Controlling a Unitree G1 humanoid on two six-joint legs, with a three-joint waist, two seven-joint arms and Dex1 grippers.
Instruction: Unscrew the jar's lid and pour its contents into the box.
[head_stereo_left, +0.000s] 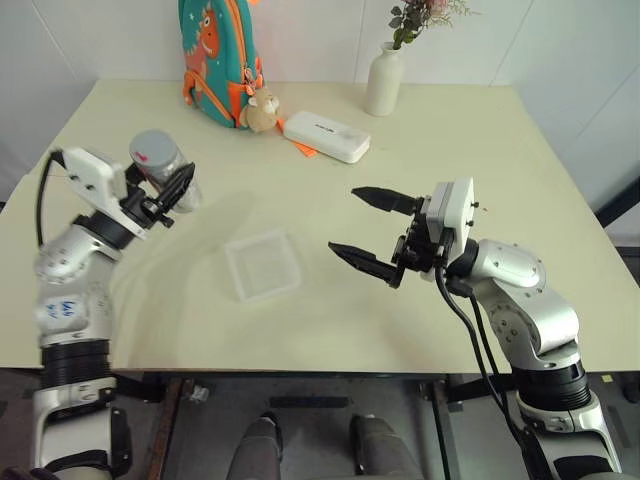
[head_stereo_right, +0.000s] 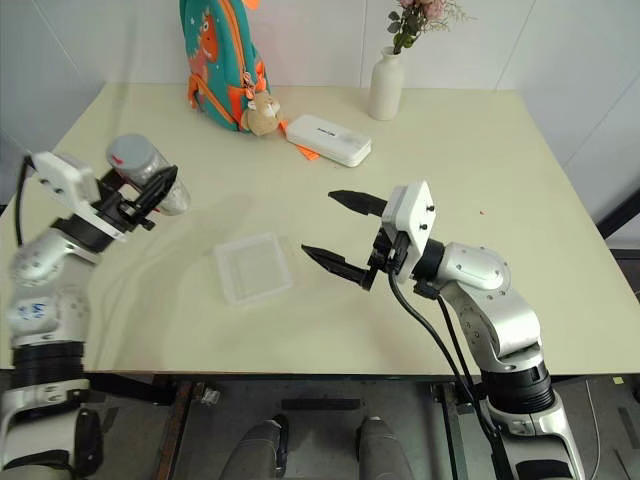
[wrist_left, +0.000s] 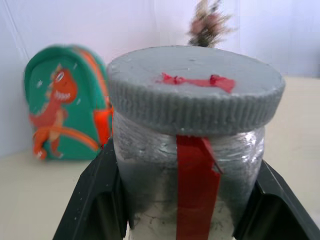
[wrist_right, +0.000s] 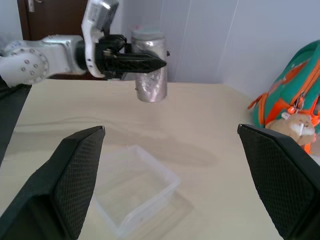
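Left claw (head_stereo_left: 178, 190) clamped on jar (head_stereo_left: 163, 166), held above table, lid (wrist_left: 195, 82) uppermost, right claw (head_stereo_left: 366, 229) spread wide, empty

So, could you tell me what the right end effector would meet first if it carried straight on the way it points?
Probably the jar, held off the table in the left end effector. The right end effector is open and points across at it, passing above the box; depth is uncertain.

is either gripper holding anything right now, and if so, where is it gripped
The left gripper holds the jar by its silvery body, just below the grey lid, clear of the table. The right gripper is open and holds nothing.
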